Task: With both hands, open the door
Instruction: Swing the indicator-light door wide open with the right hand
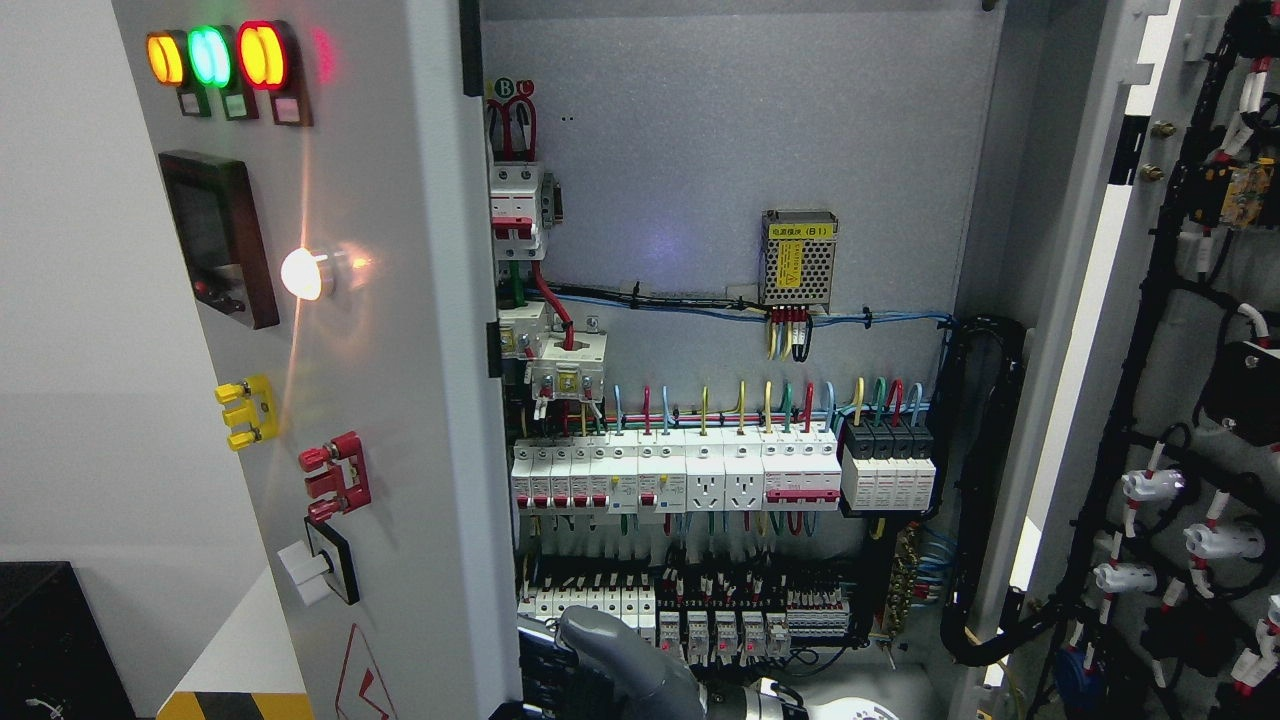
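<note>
**Head view: both doors look open, hand low at left door edge**

Landmark is the breaker row (720, 470) inside the cabinet (720, 150).

Step in hand, my read:
- Right hand (610, 665) sits below the breaker row, against the inner edge of the left door (400, 450). Its arm enters the bottom edge right of centre.
- Can't tell if it's clenched, released or gripping. Most of it is cut off by the frame and hidden behind the door edge.
- If the door needs more swing, push on the door edge only, outward and away from the breaker row, following the hinge arc. A slow, steady push is best.
- Keep the hand clear of the terminals just below the breaker row. Live wiring sits right beside it, so a snag is the main risk.
- Left hand is not in view.

Doors:
- Left door: left of the breaker row, swung out only partway with its grey outer face towards the camera. It carries three lit lamps (215, 57), a dark screen (215, 235), and yellow and red terminals lower down.
- Right door (1190, 420): far right of the breaker row, also swung out, inner face showing black wiring looms and white connectors.
- Judging by this, the task looks nearly done.
</note>
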Controlling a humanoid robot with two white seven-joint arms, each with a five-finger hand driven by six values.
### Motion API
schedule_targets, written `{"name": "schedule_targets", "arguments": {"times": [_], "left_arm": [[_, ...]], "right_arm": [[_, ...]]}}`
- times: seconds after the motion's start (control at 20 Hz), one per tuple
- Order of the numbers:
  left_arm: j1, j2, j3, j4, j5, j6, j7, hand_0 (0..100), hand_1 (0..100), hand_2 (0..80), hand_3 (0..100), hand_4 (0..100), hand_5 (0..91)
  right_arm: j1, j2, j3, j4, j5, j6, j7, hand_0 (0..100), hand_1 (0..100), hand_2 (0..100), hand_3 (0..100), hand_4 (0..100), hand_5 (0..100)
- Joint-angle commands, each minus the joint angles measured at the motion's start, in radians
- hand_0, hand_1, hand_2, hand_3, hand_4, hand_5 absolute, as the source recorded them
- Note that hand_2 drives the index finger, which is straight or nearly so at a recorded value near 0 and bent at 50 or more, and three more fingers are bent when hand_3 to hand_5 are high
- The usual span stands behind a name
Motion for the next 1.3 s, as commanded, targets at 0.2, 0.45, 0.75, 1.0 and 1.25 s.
{"name": "schedule_targets", "arguments": {"times": [0.2, 0.45, 0.75, 1.0, 1.25], "left_arm": [[0.0, 0.0, -0.032, 0.0, 0.0, 0.0, -0.001, 0, 0, 0.0, 0, 0, 0.0], [0.002, 0.002, -0.032, 0.0, 0.0, 0.0, -0.001, 0, 0, 0.0, 0, 0, 0.0], [0.002, 0.0, -0.034, -0.002, 0.0, 0.0, -0.001, 0, 0, 0.0, 0, 0, 0.0], [0.003, 0.002, -0.034, -0.005, 0.0, -0.001, -0.001, 0, 0, 0.0, 0, 0, 0.0], [0.015, 0.006, -0.032, -0.063, 0.0, -0.001, -0.001, 0, 0, 0.0, 0, 0, 0.0]], "right_arm": [[0.002, 0.017, 0.115, -0.033, 0.003, 0.004, -0.011, 19, 0, 0, 0, 0, 0], [-0.003, 0.02, 0.155, -0.027, 0.012, 0.004, -0.013, 19, 0, 0, 0, 0, 0], [-0.007, 0.055, 0.189, -0.015, 0.016, 0.006, -0.014, 19, 0, 0, 0, 0, 0], [-0.01, 0.083, 0.22, 0.018, 0.03, 0.006, -0.014, 19, 0, 0, 0, 0, 0], [-0.013, 0.11, 0.244, 0.05, 0.061, 0.006, -0.014, 19, 0, 0, 0, 0, 0]]}}
